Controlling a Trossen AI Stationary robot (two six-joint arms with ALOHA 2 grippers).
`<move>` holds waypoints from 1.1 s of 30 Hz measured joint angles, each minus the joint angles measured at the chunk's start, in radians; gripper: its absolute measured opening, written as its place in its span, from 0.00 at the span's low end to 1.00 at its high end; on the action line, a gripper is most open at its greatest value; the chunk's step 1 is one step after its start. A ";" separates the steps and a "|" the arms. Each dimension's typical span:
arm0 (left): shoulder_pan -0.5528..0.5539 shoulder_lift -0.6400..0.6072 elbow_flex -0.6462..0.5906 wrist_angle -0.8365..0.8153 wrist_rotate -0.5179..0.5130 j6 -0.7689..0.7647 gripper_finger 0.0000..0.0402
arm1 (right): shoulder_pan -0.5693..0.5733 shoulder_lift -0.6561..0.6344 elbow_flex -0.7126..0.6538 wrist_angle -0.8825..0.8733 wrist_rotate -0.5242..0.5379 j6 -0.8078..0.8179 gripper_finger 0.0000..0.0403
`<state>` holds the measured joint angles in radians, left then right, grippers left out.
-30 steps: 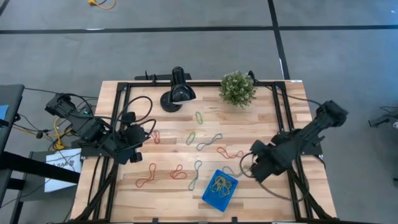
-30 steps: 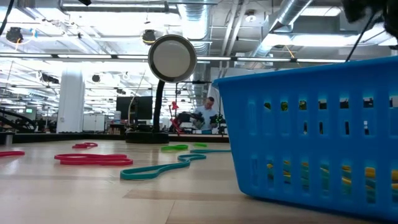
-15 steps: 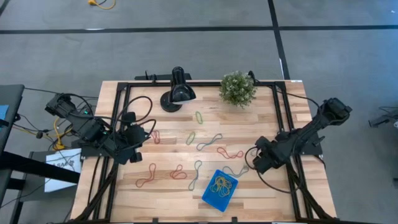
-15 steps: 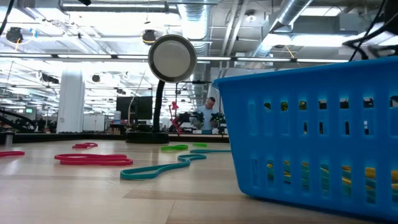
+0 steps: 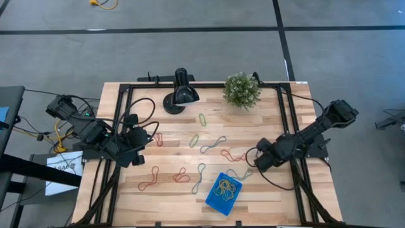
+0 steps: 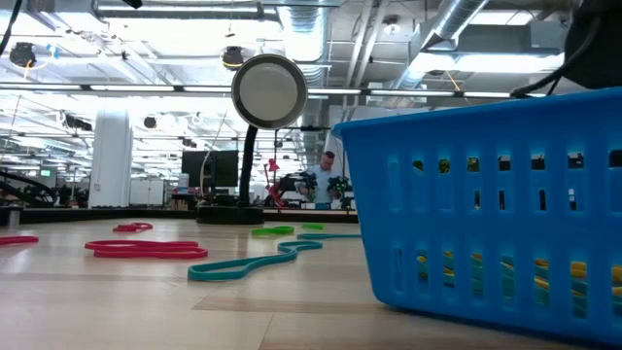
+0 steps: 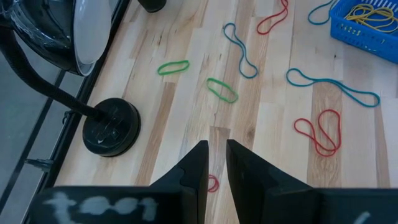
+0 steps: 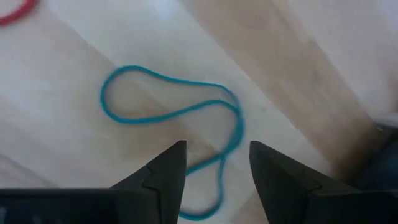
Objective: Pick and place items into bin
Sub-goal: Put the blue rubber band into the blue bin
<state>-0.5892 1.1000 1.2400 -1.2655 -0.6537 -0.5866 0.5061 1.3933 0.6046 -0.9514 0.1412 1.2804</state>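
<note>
Limp rubber-band loops, red (image 5: 234,155), green (image 5: 194,140) and teal (image 5: 214,144), lie flat across the wooden table. The blue bin (image 5: 213,189) stands near the near edge with yellow bands (image 5: 224,187) inside; it fills the right of the low view (image 6: 486,214). My right gripper (image 5: 257,161) hovers open, right of the bin, its fingers standing just short of a teal loop (image 8: 174,112), also in the high view (image 5: 239,172). My left gripper (image 7: 216,144) waits shut over the table's left part, above a red band (image 7: 213,183).
A black lamp (image 5: 180,95) and a green plant (image 5: 242,90) stand at the far edge. Black frame rails (image 5: 123,120) and cables run along both sides. Bare wood lies between the loops. A person (image 6: 328,175) shows far off in the room.
My right gripper has moved a little toward the far edge, away from the bin's right side and toward the teal loop. The bands and the bin have stayed put.
</note>
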 joint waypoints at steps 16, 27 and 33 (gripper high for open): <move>0.000 0.000 0.000 0.000 0.000 0.000 0.11 | -0.024 -0.023 -0.064 0.061 -0.018 -0.024 0.37; 0.000 0.000 -0.106 0.035 0.002 -0.001 0.11 | 0.002 -0.026 -0.067 0.081 -0.050 0.041 0.14; 0.000 0.000 -0.131 0.067 0.013 0.004 0.11 | 0.003 -0.043 -0.061 0.069 -0.040 0.056 0.01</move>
<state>-0.5896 1.0996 1.1091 -1.1982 -0.6410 -0.5830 0.5091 1.3503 0.5432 -0.8823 0.1015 1.3363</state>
